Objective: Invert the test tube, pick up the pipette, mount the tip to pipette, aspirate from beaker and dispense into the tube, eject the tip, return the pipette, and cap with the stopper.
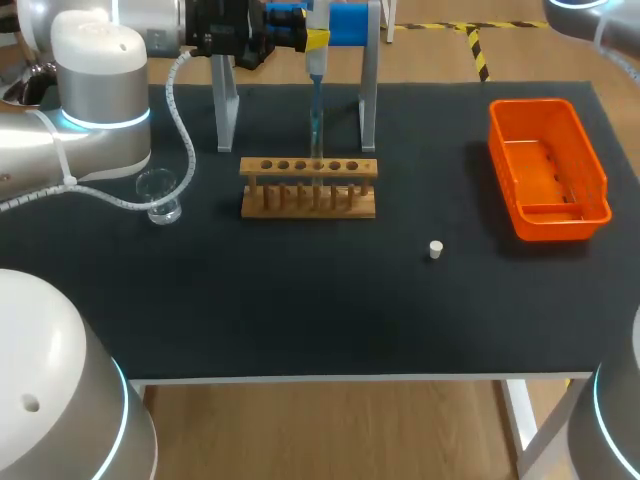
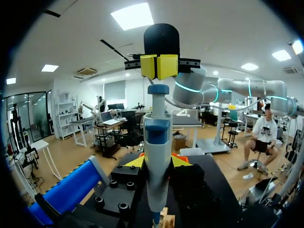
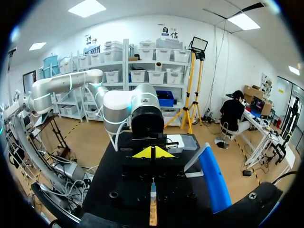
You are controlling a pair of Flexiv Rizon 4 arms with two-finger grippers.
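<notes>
My left gripper [image 1: 314,40] is shut on the blue and white pipette [image 1: 316,70] and holds it upright over the wooden tube rack [image 1: 308,186]. The pipette's tip [image 1: 316,125] points down into one of the rack's middle holes; I can make out the glass tube there. In the left wrist view the pipette [image 2: 157,142] stands between my own fingers [image 2: 137,162]. My right gripper [image 2: 159,66] sits shut right on top of the plunger button [image 2: 157,89]. From the right wrist its shut yellow tips [image 3: 152,153] hover over the pipette's top [image 3: 153,188] and the rack [image 3: 152,214].
A glass beaker [image 1: 160,196] stands left of the rack. A small white stopper [image 1: 436,249] lies on the black table [image 1: 300,300] to the front right. An orange bin [image 1: 547,168] sits at the right. The pipette stand's posts [image 1: 368,95] rise behind the rack.
</notes>
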